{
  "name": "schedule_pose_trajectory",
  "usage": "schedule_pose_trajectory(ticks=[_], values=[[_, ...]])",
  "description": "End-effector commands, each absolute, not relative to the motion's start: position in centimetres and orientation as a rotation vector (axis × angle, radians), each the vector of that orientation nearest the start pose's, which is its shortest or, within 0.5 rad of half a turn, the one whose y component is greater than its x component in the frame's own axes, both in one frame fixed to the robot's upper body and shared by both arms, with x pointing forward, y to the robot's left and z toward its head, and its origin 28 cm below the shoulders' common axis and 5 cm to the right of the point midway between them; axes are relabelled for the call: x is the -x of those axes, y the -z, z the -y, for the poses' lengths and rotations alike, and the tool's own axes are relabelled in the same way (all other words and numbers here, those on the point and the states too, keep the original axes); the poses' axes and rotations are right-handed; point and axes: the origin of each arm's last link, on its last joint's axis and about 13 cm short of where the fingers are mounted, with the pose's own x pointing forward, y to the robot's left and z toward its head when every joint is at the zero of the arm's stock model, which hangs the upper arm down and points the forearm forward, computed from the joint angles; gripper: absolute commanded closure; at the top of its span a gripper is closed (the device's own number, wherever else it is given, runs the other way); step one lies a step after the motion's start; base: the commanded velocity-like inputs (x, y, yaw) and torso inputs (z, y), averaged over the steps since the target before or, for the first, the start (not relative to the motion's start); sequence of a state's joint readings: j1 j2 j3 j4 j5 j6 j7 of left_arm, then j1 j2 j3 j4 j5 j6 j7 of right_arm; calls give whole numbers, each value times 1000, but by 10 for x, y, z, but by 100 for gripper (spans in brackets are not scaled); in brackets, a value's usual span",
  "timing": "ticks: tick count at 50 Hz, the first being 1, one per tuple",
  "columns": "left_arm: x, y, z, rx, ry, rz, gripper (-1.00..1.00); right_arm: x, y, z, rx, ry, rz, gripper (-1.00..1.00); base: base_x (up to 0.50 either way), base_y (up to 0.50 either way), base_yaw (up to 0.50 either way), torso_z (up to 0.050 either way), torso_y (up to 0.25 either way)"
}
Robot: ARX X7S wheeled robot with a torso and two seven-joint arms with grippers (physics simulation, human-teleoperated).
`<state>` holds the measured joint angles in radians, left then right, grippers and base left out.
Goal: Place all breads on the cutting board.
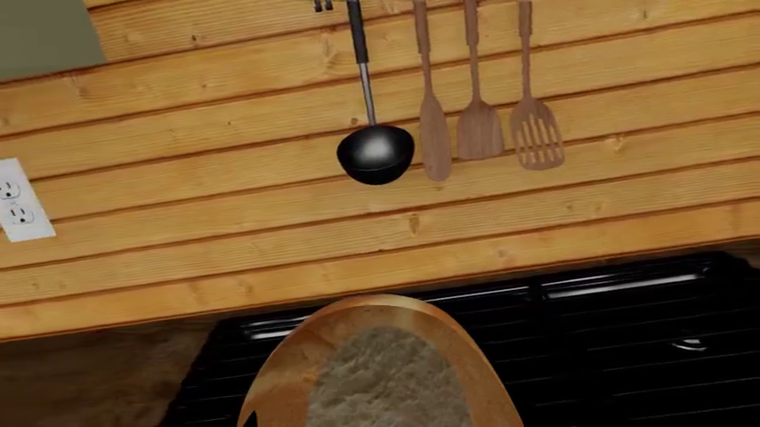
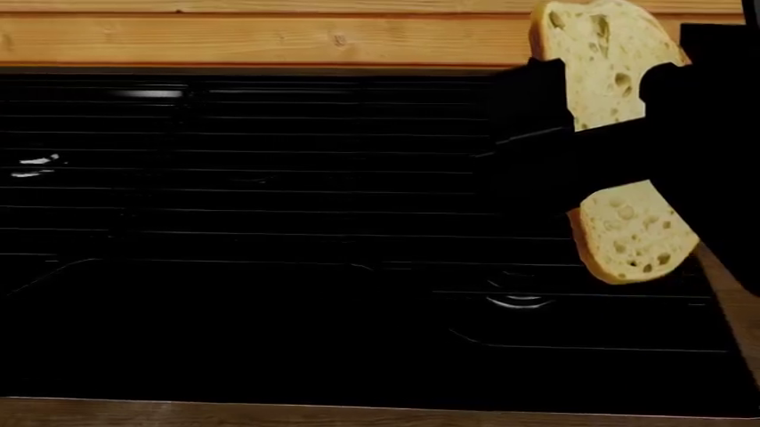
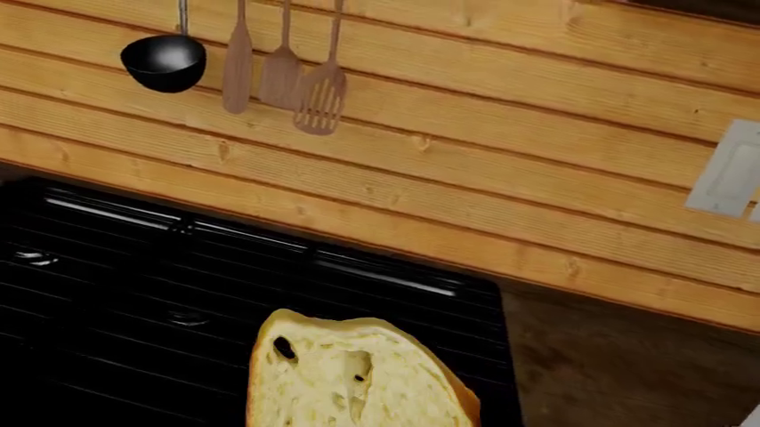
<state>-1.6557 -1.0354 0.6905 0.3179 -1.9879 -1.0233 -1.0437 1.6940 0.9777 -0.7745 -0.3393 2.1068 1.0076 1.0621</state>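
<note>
The large pale bread slice (image 2: 629, 240) hangs in the air at the right of the head view, above the black stove. Black gripper shapes cross its middle. My left gripper (image 2: 556, 142) holds the roll and my right gripper (image 2: 667, 120) holds the slice, and both look shut. The roll's shaded crumb and golden crust (image 1: 386, 382) fill the left wrist view's jaw area. The slice's cream face with air holes (image 3: 356, 382) fills the right wrist view's jaw area, so no fingers show there. The cutting board is out of view.
A black stove top (image 2: 238, 222) spans the scene below a wooden plank wall (image 2: 238, 40). A black ladle (image 1: 375, 153) and wooden spatulas (image 1: 480, 129) hang on the wall, beside an outlet (image 1: 18, 200). Brown counter (image 3: 618, 356) lies to the right of the stove.
</note>
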Motion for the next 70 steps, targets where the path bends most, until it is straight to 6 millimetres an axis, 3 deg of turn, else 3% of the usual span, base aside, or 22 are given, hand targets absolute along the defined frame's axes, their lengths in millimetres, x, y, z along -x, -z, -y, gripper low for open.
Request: schedule_pose_trajectory(ticks=[1, 70], values=[[-201, -375, -277, -137, 0, -41, 100, -198, -370, 148, 193, -150, -113, 100, 0, 500, 0, 0, 0], [-203, -378, -278, -137, -18, -27, 100, -202, -362, 145, 170, -170, -107, 100, 0, 500, 0, 0, 0]])
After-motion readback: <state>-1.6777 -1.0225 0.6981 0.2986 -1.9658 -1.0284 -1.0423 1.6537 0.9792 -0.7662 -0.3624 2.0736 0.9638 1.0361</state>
